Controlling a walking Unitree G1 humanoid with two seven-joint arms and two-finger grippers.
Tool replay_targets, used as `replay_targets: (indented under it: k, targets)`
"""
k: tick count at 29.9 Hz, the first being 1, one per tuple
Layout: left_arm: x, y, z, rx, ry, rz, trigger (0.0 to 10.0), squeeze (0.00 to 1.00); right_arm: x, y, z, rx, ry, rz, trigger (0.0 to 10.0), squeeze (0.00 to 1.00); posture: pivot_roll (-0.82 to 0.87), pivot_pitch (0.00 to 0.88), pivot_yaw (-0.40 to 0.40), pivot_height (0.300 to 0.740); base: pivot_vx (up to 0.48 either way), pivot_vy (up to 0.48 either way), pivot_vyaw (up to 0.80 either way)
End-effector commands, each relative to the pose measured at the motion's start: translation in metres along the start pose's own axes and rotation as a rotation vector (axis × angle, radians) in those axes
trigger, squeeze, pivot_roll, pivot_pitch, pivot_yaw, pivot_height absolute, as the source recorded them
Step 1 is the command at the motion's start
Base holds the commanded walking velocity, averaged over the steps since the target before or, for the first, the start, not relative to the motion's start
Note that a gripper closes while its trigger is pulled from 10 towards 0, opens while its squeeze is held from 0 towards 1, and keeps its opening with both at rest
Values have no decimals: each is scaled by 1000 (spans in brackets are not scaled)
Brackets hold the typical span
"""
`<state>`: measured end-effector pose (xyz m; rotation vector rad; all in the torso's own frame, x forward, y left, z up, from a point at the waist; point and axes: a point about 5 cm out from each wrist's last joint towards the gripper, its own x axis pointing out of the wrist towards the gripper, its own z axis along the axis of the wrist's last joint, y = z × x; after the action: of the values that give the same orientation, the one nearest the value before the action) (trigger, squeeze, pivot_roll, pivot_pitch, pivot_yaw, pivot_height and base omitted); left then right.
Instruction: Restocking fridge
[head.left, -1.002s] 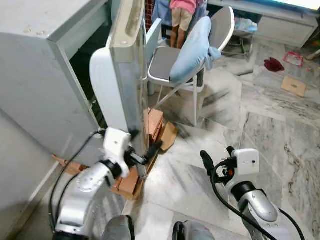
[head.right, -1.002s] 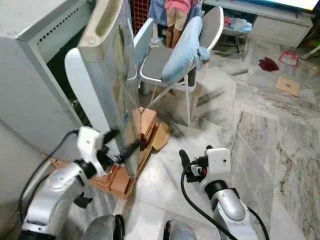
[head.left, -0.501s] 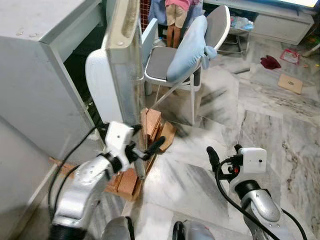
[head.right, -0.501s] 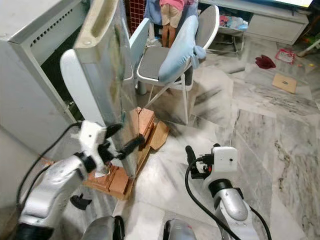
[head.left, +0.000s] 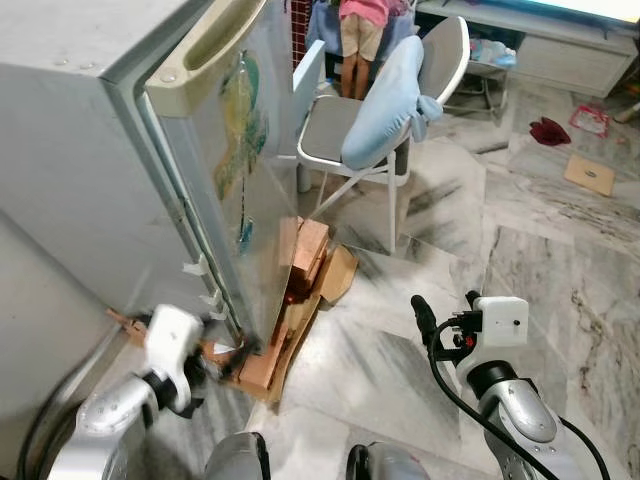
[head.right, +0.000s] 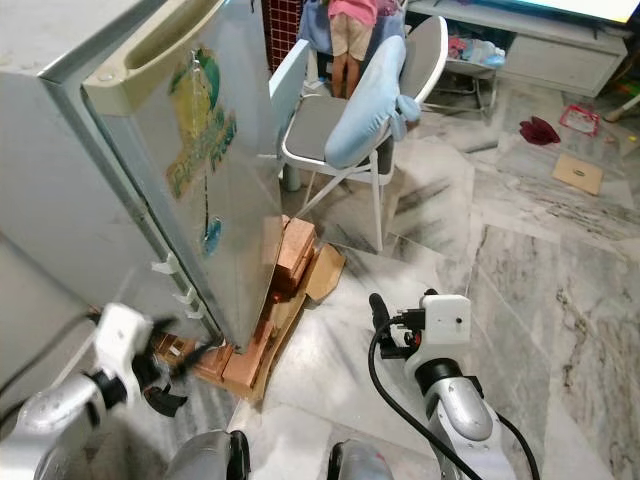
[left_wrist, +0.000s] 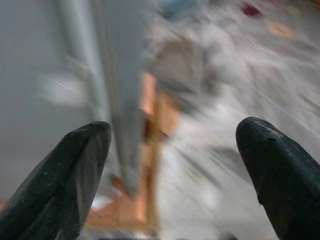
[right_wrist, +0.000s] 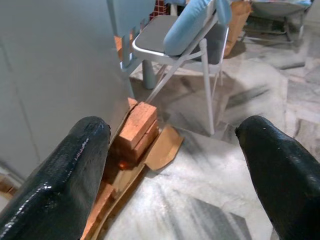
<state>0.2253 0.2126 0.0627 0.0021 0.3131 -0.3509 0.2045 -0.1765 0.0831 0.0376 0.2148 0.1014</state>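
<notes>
Seemingly one fridge (head.left: 120, 150), one chair (head.left: 375, 120), two spread grippers.

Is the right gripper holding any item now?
No, the right gripper has its two fingers wide apart with nothing between them, above the marble floor.

Grey fridge (head.left: 90, 180), door (head.left: 225, 190) nearly shut

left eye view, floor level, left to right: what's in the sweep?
left gripper → bricks at the fridge door foot → flattened cardboard → right gripper → small cardboard piece on the marble floor.
</notes>
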Motion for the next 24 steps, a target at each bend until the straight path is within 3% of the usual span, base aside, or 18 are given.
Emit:
replay_targets:
  k: [1,2,8,17,19,21,24]
  targets:
    - [1,5,-1,-11,-9,55,10000,0,1,-1,0,-9,-2,3,10000,0,14,91,-38,740,0,0,0]
    - [7,13,7,13,-53,133,10000,0,1,-1,1,-12,-5,3,10000,0,10,90,-35,740,0,0,0]
    - [20,27,17,28,-97,253,10000,0,1,-1,2,-15,-10,-4,10000,0,-2,89,-32,740,0,0,0]
    - [50,25,37,49,-184,267,10000,0,1,0,2,-16,-11,5,10000,0,-7,94,-46,740,0,0,0]
    - [52,24,38,46,-190,268,10000,0,1,1,2,-17,-11,7,10000,0,-7,94,-46,740,0,0,0]
    - [62,17,46,48,-223,226,10000,0,2,1,4,-15,-15,10,10000,0,-11,95,-46,740,0,0,0]
    - [66,17,49,77,-231,242,10000,0,2,0,4,-14,-15,6,10000,0,-13,96,-43,740,0,0,0]
